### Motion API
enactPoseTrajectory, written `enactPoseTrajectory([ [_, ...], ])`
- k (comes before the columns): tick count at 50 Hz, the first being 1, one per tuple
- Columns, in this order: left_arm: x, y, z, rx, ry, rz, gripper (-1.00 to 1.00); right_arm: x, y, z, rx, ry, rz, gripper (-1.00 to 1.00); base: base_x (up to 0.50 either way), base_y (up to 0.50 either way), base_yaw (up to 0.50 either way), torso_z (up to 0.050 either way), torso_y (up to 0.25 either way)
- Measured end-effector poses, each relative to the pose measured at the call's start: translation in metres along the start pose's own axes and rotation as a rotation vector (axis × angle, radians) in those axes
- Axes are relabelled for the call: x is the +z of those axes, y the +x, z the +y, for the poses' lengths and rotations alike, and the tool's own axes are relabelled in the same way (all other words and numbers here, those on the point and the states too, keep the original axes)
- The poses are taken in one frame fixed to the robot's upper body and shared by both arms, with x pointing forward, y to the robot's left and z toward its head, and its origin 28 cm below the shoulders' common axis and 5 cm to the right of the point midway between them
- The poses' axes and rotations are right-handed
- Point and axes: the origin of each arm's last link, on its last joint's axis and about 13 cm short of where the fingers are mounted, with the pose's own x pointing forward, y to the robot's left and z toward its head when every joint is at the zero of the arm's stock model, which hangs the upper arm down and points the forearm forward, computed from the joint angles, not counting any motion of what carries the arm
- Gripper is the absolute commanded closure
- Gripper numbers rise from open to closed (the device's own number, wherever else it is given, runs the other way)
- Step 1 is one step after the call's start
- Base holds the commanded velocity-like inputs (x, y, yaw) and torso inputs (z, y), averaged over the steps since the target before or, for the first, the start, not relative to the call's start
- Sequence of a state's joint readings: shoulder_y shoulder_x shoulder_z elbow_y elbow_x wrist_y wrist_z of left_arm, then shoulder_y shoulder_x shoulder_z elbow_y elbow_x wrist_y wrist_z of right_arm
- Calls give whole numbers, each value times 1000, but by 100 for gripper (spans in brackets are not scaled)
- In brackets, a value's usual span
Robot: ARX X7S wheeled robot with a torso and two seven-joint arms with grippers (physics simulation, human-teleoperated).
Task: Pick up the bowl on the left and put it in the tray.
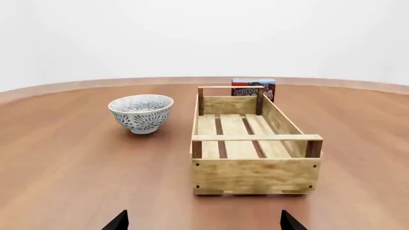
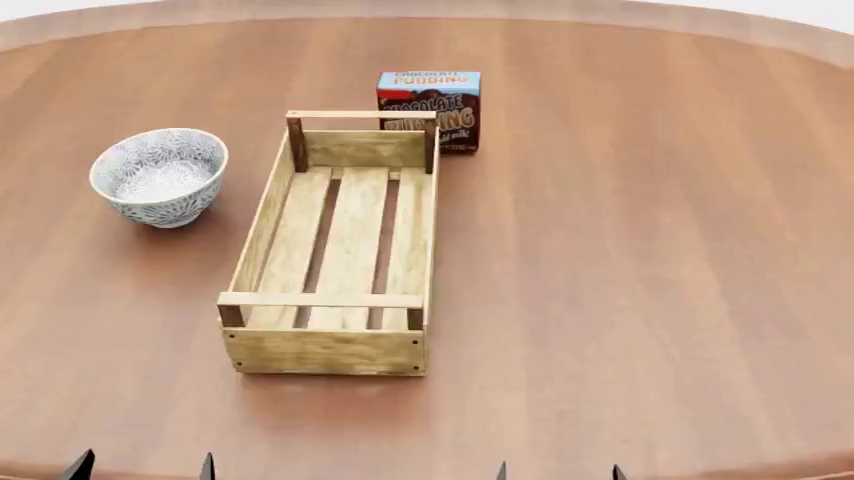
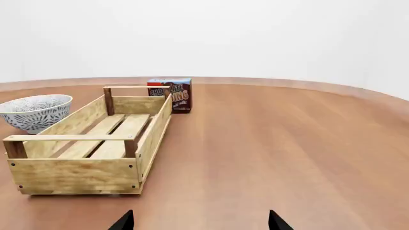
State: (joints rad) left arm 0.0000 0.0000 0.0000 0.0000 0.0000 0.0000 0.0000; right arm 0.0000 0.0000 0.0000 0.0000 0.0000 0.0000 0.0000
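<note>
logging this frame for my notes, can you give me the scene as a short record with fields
bowl: the bowl stands upright on the table, left of the tray, apart from it
tray: the tray holds nothing, slatted bottom bare
other item: chocolate pudding box upright just behind the tray's far end
left claw: left claw open, only tips show, near the table's front edge
right claw: right claw open, holding nothing
task state: bowl not yet picked up

On the tabletop, the bowl sits left of the tray, with the box behind the tray.
</note>
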Motion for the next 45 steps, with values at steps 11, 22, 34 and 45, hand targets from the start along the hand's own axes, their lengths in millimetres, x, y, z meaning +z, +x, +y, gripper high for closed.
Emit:
enactPoseTrajectory([
  [11, 1, 0, 0, -7, 1, -4, -100, -1, 0, 0, 2, 2, 9, -100, 0, 0, 0, 0, 0],
  [22, 1, 0, 0, -2, -5, -5, -100, 0, 1, 1, 12, -1, 2, -100, 0, 0, 0, 0, 0],
  [34, 2, 1, -1, -1, -12, -7, -100, 2, 1, 0, 13, -1, -12, -100, 0, 395, 0, 0, 0],
  [45, 2, 1, 0, 3, -19, -5, -100, 2, 0, 1, 14, 1, -22, -100, 0, 500, 0, 0, 0],
])
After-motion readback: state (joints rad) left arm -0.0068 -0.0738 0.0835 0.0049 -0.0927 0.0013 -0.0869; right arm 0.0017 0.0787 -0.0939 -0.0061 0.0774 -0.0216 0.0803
